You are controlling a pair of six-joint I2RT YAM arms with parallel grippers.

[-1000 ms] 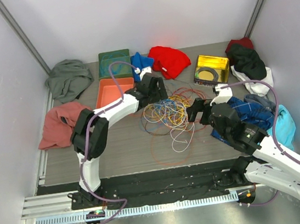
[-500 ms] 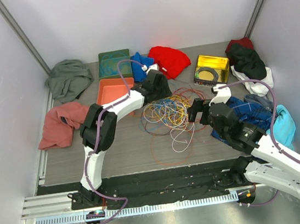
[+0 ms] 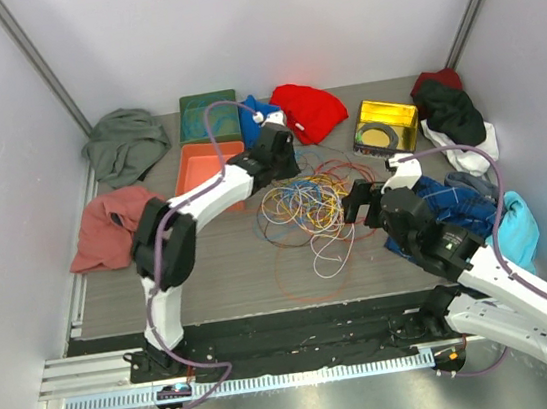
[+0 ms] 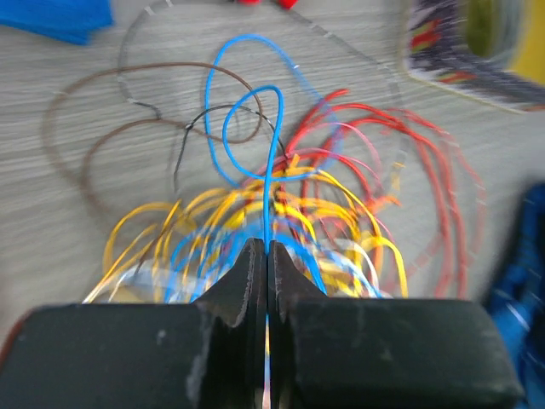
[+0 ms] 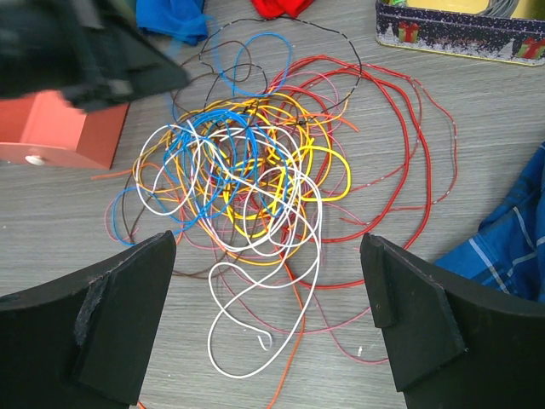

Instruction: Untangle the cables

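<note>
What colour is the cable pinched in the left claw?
Blue; the cable shows best in the left wrist view.

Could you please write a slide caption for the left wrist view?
Left gripper closed on a single blue cable, with the yellow, red and brown tangle beyond.

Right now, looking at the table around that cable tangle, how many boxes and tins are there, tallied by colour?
Green box: 1
Orange box: 1
Gold tin: 1
Total: 3
</note>
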